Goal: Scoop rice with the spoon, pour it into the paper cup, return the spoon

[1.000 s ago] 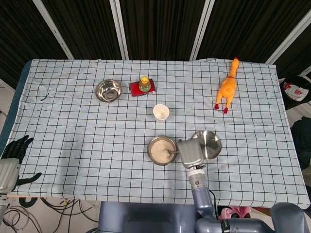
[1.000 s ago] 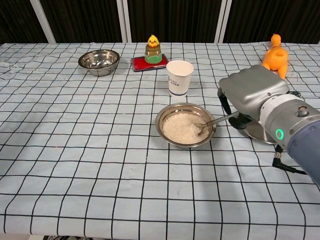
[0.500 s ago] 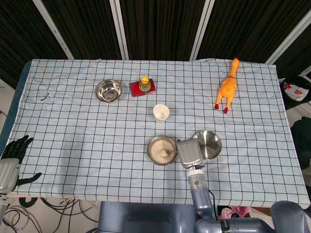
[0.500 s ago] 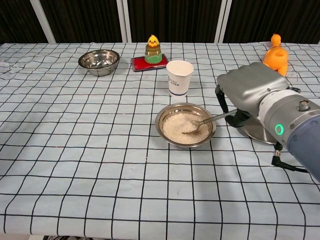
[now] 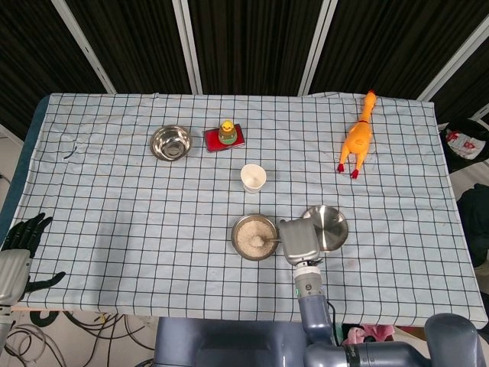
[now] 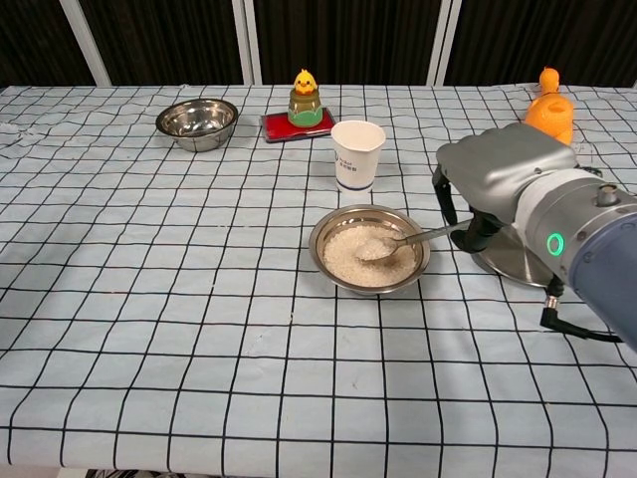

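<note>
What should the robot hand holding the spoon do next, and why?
Probably lift the spoon gently, keeping it level. Its tip sits in the rice bowl with rice heaped around it, gripped by the right robot hand, while the paper cup just behind the bowl awaits filling.

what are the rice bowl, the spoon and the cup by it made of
Rice bowl: looks like polished steel, with a shiny reflective rim.
Spoon: apparently metal too, silvery with a glinting handle.
Paper cup: appears to be matte white paper with a rolled lip; any coating cannot be told.
</note>
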Controlling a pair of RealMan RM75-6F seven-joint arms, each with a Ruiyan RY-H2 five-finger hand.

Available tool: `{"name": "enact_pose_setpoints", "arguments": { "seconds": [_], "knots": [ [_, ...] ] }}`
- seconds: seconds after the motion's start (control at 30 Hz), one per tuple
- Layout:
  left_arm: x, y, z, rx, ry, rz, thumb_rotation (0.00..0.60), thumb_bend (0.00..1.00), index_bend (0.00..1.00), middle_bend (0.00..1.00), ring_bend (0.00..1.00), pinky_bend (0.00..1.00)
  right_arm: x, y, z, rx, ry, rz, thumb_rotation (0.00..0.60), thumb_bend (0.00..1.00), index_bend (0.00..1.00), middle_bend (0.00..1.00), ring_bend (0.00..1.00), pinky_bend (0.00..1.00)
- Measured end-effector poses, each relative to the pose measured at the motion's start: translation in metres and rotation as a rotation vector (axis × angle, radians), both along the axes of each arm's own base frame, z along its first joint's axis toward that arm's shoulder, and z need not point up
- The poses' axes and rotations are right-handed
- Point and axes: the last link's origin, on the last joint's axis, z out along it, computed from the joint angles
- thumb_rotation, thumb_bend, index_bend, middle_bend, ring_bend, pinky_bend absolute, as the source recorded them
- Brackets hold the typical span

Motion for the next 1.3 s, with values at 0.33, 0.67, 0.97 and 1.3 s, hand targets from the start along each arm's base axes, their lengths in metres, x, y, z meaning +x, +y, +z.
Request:
{"name": "enact_pose_setpoints", "arguments": {
  "seconds": [0.33, 0.67, 0.97, 1.3],
  "knots": [
    [-0.0001, -0.0003, -0.0002, -0.001, 0.004, -0.002, 0.6, 0.01, 0.0, 0.0, 0.0, 0.0, -0.0028, 0.0017, -0.0012, 0.014, -0.006, -0.051, 0.6, 0.51, 0.69, 1.0, 1.0, 1.0],
    [-0.0007, -0.0012, 0.0008, 0.004, 0.002, -0.004, 0.6, 0.01, 0.0, 0.0, 0.0, 0.0, 0.0003, 0.0033, 0.0031, 0.01, -0.024, -0.06, 0.6, 0.51, 0.69, 1.0, 1.0, 1.0],
    [-0.0003, -0.0009, 0.0005, 0.003, 0.001, -0.005, 0.6, 0.01, 0.0, 0.0, 0.0, 0.0, 0.0007, 0.0028, 0.0045, 0.011, -0.036, -0.076, 0.6, 0.51, 0.69, 1.0, 1.0, 1.0],
    [-0.0001, -0.0005, 0.0003, 0.003, 0.0, -0.004, 0.6, 0.01, 0.0, 0.0, 0.0, 0.0, 0.0005, 0.0019, 0.0032, 0.014, -0.043, -0.083, 0.6, 0.51, 0.69, 1.0, 1.0, 1.0]
  ]
}}
